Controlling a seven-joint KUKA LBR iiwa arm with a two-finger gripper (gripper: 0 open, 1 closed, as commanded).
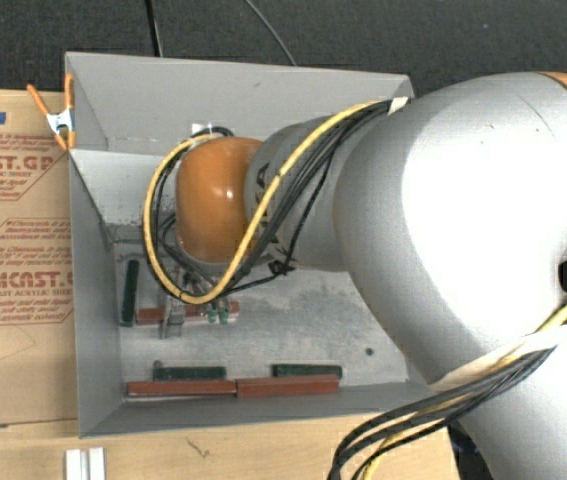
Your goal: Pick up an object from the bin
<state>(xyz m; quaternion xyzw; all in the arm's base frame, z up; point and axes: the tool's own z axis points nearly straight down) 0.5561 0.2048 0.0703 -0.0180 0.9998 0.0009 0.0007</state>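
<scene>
Grey metal all round: the bin [93, 268] with its sloping walls. Low inside it the gripper [174, 320] sits right down at the floor, under the orange wrist cover [208, 203] and its loops of cable.

Starting at the left, a dark green strip [128, 292] lies close by the wall, the farthest thing out on that side of the gripper. Next comes a short brown piece [149, 316], just beside the gripper and perhaps touching it. I'd call that the likeliest pick. Whether the gripper is released or clenched I cannot tell, because the cover hides it. Just to its right lies a small green-and-red piece [221, 313].

Towards the front wall, well apart from the gripper, lie a dark green bar [189, 373], a second green bar [306, 371] and two long brown strips [233, 389] end to end.

Now the worry: that brown piece looks thin and flat on the floor, so a grip could skate over it and come up empty, or shove it into the green strip. The little piece on the right is close enough to get pinched along with it. Those low cable loops might drag something too.
</scene>
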